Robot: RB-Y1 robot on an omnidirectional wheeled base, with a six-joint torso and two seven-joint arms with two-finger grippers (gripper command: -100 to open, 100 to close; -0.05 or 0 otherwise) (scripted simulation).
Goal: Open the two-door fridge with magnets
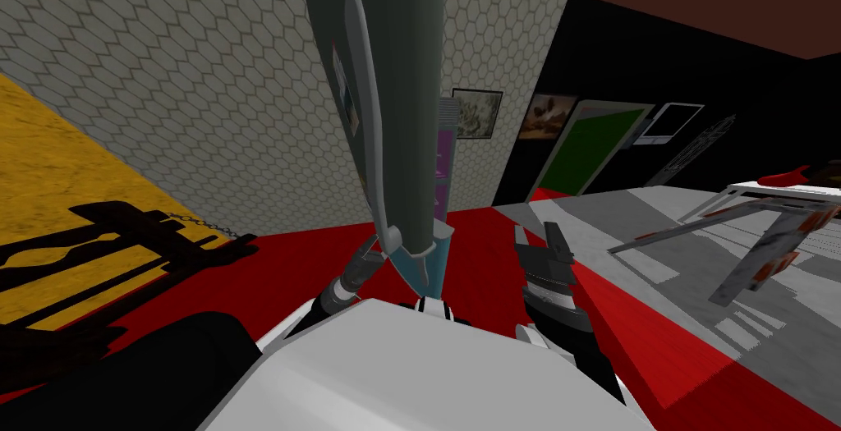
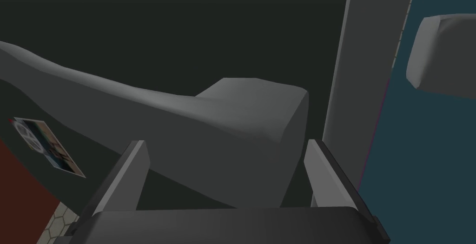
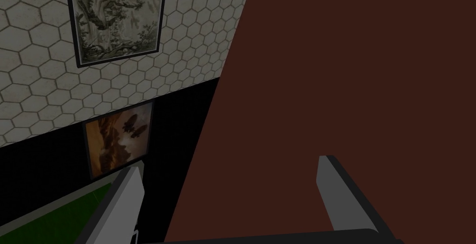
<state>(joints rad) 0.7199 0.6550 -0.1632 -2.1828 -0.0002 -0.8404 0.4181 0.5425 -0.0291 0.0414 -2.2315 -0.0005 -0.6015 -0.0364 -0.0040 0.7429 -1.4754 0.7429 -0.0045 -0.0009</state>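
As its fingers [image 2: 132,174] stand apart, left end effector [image 2: 225,146] straddles fridge handle [image 2: 186,115].

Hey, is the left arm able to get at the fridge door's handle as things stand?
Likely yes. The left claw is open around the thick end of the grey handle on the fridge door. Nothing blocks it, though it doesn't look clamped yet.

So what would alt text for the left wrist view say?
The left end effector, its two thin light grey fingers open, straddles the end of a chunky grey curved handle on a dark fridge door. A small colourful picture magnet sticks to the door nearby.
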